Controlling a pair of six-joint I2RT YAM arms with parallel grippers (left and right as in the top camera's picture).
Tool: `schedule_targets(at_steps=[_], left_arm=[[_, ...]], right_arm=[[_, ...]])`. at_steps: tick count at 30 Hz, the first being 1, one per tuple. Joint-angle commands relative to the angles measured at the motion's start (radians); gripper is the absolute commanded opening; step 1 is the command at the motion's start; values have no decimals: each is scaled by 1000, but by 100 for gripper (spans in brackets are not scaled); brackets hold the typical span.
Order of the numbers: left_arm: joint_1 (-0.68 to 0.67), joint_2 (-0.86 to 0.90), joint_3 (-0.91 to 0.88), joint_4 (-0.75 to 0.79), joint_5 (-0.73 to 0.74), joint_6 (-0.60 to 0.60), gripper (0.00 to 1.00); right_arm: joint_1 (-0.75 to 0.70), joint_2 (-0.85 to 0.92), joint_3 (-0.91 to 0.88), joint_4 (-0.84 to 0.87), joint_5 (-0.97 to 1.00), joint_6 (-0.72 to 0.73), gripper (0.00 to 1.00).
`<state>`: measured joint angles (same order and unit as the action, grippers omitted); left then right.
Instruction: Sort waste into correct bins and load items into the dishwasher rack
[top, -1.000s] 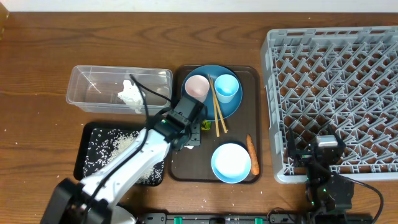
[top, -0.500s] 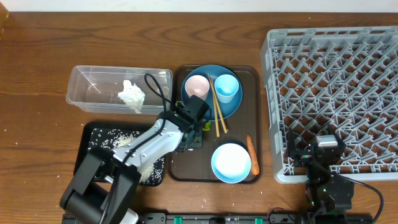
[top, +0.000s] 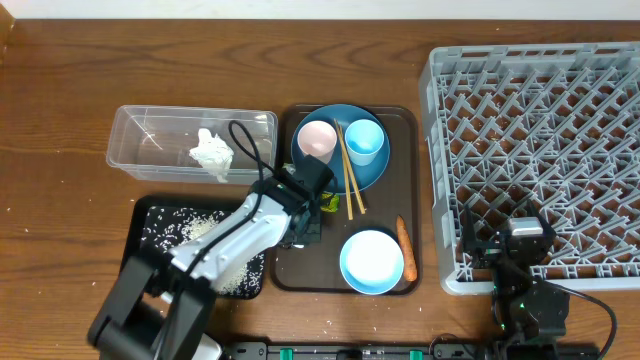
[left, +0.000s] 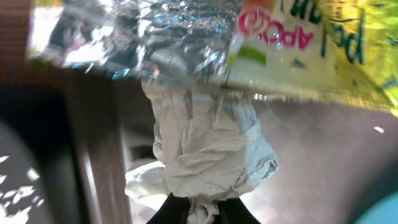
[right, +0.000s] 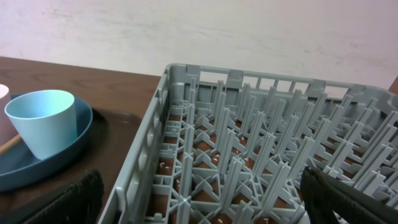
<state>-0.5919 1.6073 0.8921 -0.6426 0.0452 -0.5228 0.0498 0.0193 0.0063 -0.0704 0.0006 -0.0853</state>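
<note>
In the left wrist view my left gripper (left: 202, 211) is shut on a white tissue wad (left: 205, 146). Just beyond the wad lie crumpled silver foil (left: 155, 31) and a green-yellow wrapper (left: 311, 43). Overhead, the left gripper (top: 308, 212) sits low over the brown tray's left side, beside the wrapper (top: 331, 203). A pink cup (top: 317, 139), a blue cup (top: 364, 141) and chopsticks (top: 348, 170) rest on the blue plate (top: 370, 175). The light-blue bowl (top: 372, 261) and carrot (top: 405, 248) lie nearer the front. My right gripper (right: 211, 205) stands open over the grey rack (right: 249, 155).
A clear tub (top: 140, 125) at the left holds another tissue wad (top: 211, 153). Below it, the black tray (top: 150, 215) holds rice grains (top: 190, 232). The brown serving tray (top: 290, 270) is in the middle and the rack (top: 540, 150) fills the right side.
My left gripper has closed on the tissue wad, and its arm has shifted a little over the brown tray. The right arm has not moved.
</note>
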Motion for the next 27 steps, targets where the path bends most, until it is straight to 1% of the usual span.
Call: schedule_targets(at_steps=[1, 8, 13, 19, 24, 27], left_arm=[[-2, -79, -1, -26, -9, 2, 12], [-2, -238, 7, -56, -19, 2, 12], [1, -320, 7, -56, -117, 2, 12], [30, -369, 7, -44, -239, 2, 12], [77, -358, 7, 34, -388, 18, 15], [114, -338, 7, 125, -418, 64, 16]], right_arm=[[-11, 1, -1, -4, 10, -6, 99], [-11, 1, -1, -4, 10, -6, 99], [-11, 1, -1, -4, 10, -6, 99], [-11, 1, -1, -4, 10, -6, 99], [-11, 1, -1, -4, 10, -6, 99], [-11, 1, -1, -4, 10, -6, 99]])
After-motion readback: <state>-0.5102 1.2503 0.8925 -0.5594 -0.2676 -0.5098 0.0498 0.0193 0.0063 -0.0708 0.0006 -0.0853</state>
